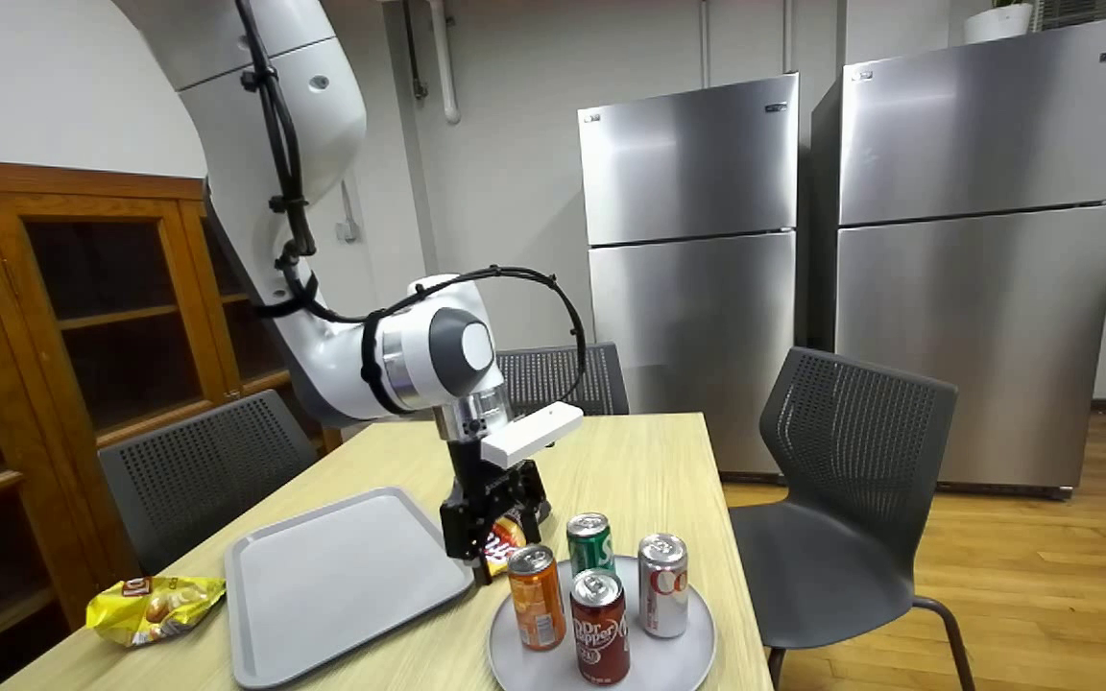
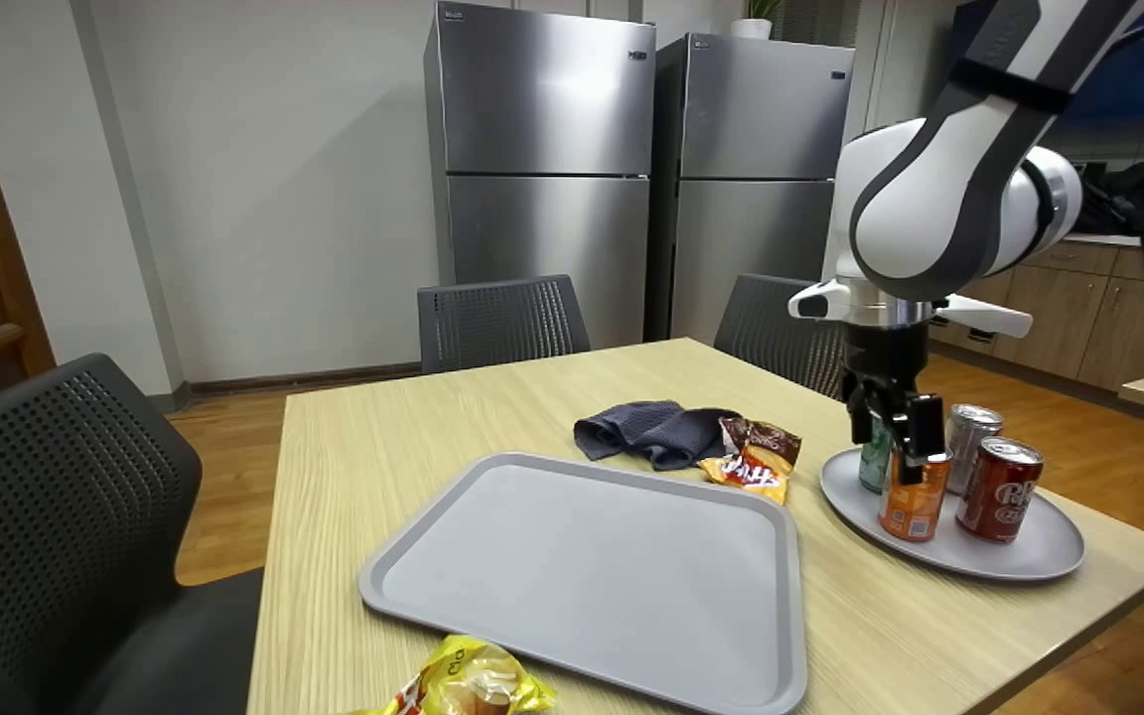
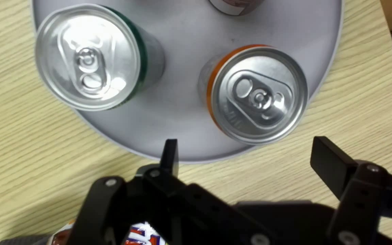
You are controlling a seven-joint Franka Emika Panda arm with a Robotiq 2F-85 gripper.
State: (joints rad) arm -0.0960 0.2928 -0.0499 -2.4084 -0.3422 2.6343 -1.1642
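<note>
Gap btwn orange can [image 3: 259, 97] & green can [image 3: 88, 64] is open down to plate [image 3: 170, 112]; bare tbl [image 3: 362, 112] on orange can's other side. In an ext. view, Dr Pepper can [image 2: 999, 492] & silver can [image 2: 967, 437] block plate's right half; air over gray tray [image 2: 582, 586] is free, w/ snack bag [image 2: 761, 457] & dark cloth [image 2: 646, 434] by its back edge, yellow bag [image 2: 478, 685] by front; tbl lane btwn tray & plate passable.

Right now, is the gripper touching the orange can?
Apart: the wrist view shows plate and tabletop between the orange can and both fingertips of the open gripper.
</note>
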